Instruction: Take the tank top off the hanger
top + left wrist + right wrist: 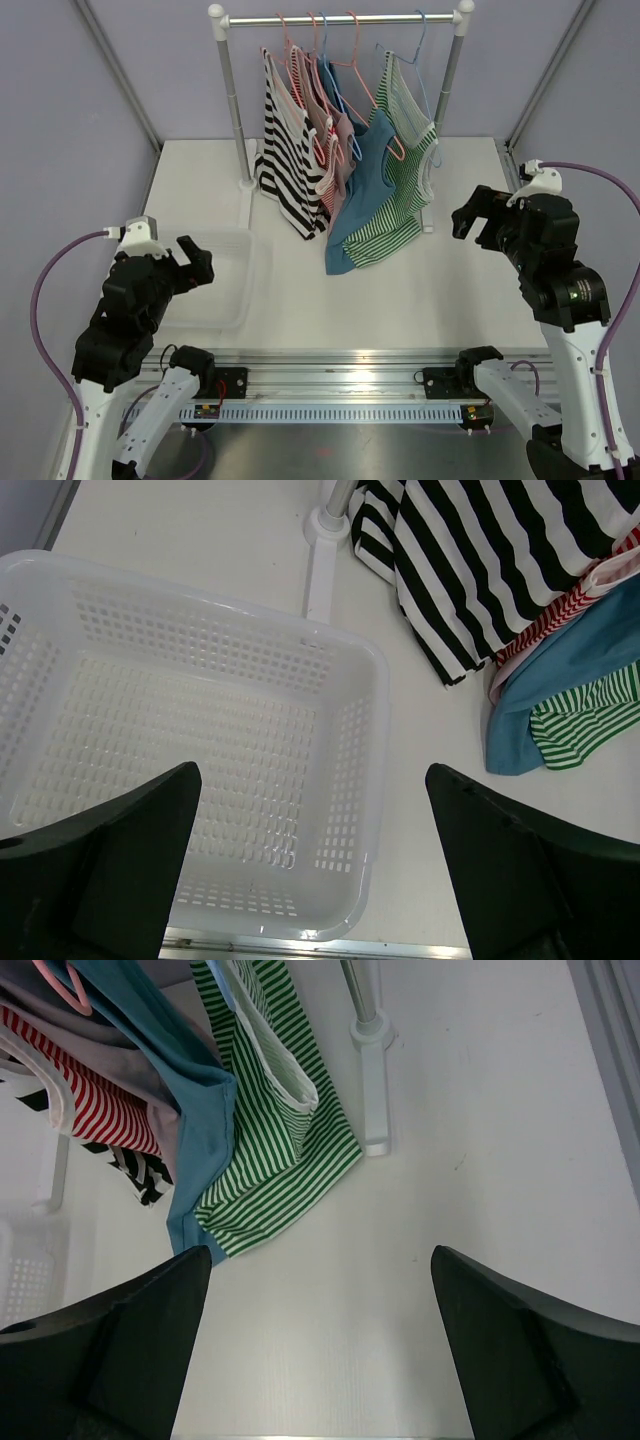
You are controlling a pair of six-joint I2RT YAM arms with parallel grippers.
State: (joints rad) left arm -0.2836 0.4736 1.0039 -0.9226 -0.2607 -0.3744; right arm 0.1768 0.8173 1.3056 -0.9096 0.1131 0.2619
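Both spread empty: my left gripper (312, 770) hovers over the basket (378, 690) for drop-off, my right gripper (320, 1252) faces the green tank top (285, 1165).

Left hand (197, 260) raised, fingers apart, right hand (472, 214) raised, fingers apart

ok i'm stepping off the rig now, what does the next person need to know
Left gripper: fingers open, empty, over the white basket.
Right gripper: fingers open, empty, over the table beside the green striped tank top.
All tops hang on hangers on the rail: black-and-white striped top at the left end, blue top next to the green one at the right end.
Done: nothing removed.
Left: grasp a top and slip it off its hanger.
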